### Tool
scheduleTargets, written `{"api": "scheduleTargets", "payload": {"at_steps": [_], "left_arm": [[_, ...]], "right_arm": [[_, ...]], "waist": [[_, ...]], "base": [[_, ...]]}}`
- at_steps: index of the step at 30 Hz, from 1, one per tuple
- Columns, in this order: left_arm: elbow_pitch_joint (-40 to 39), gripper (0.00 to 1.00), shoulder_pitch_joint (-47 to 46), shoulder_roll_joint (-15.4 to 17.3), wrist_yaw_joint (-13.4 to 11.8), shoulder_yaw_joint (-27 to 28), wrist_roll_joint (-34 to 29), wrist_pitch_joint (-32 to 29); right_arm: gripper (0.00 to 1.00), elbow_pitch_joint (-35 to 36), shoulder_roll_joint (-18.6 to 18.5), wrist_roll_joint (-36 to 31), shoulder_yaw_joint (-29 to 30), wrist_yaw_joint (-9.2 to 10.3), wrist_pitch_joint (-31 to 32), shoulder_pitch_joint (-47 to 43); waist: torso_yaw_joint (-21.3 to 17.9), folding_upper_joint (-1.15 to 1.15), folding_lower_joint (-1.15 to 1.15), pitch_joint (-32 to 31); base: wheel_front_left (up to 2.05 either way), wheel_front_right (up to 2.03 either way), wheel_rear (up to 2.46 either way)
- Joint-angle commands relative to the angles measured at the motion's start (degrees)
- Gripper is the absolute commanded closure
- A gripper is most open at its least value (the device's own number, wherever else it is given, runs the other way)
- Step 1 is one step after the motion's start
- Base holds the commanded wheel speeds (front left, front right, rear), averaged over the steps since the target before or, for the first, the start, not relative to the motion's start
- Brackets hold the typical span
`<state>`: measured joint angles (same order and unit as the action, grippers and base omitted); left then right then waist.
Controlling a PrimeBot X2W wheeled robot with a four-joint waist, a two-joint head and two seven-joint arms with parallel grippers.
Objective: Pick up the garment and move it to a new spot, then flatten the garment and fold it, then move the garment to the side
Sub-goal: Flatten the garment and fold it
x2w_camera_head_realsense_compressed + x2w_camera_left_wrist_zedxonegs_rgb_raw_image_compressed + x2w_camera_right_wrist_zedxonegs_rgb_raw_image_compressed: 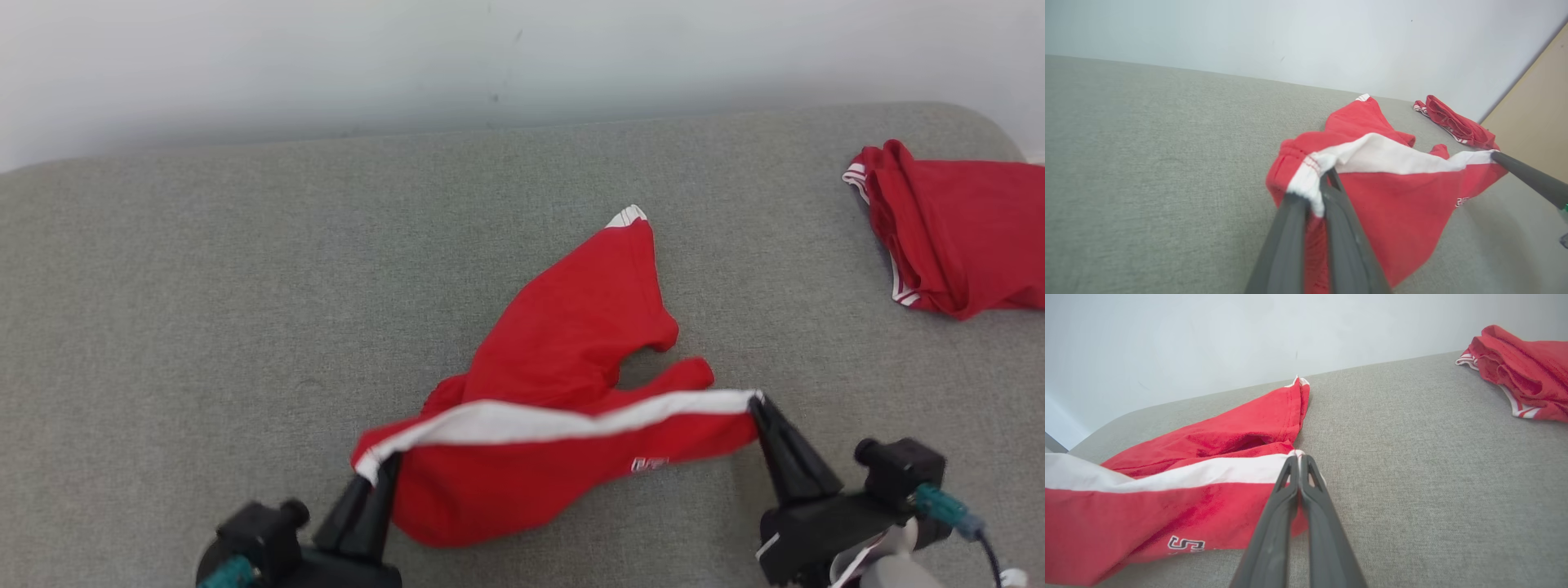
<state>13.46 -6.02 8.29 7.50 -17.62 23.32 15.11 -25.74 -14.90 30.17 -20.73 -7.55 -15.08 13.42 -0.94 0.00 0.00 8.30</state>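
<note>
Left gripper [380, 472] and right gripper [758, 402]: matte black, with long tapered fingers [788, 459], kinda cone-shaped. Chunky black housings [816, 527] with round knobs [867, 450], teal connectors [939, 505], dark cable [989, 554] off the right one. Pale forearm [898, 576] behind.

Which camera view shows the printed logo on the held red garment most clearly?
The right wrist view: the logo on the red garment is close, its outlined letters distinct. The head view shows it as a tiny white mark; the left wrist view, small and blurred.
</note>
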Motion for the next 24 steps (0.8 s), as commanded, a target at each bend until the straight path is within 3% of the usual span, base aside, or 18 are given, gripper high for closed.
{"api": "scheduleTargets", "payload": {"at_steps": [1,6,10,17,19,24], "left_arm": [[-1.7,1.0,-2.0,0.7,-0.1,0.8,-1.0,0.0],[-4.5,1.0,-8.9,2.2,-0.1,0.8,-1.2,0.0],[-3.2,1.0,-20.0,4.9,-0.1,-3.3,-0.7,-0.5],[2.0,1.0,-47.9,8.0,-0.1,-7.9,4.4,-6.8],[2.9,1.0,-52.1,8.0,-0.1,-8.2,5.1,-7.7],[9.9,1.0,-72.7,7.4,-0.1,-9.5,7.8,-11.2]], "right_arm": [[1.0,2.6,-0.7,-0.5,1.1,0.16,-0.1,0.1],[1.0,8.7,-2.5,-1.1,2.1,0.16,-0.1,3.7],[1.0,11.0,-4.6,0.8,1.7,0.16,-0.1,10.7],[1.0,8.8,-8.8,7.3,0.9,0.16,-0.1,32.0],[1.0,8.2,-9.4,8.5,0.8,0.16,-0.1,35.9],[1.0,3.4,-11.5,13.4,-0.3,0.16,1.7,54.5]], "waist": [[-0.2,0.0,0.0,0.2],[-0.6,0.0,0.0,1.0],[-1.3,0.0,0.0,3.4],[-3.2,0.0,0.0,13.7],[-3.5,0.0,0.0,15.6],[-4.9,0.0,0.0,24.0]], "base": [[0.0,0.0,0.0],[0.0,0.0,0.0],[0.0,0.0,0.0],[0.0,0.0,0.0],[0.0,0.0,0.0],[0.0,0.0,0.0]]}}
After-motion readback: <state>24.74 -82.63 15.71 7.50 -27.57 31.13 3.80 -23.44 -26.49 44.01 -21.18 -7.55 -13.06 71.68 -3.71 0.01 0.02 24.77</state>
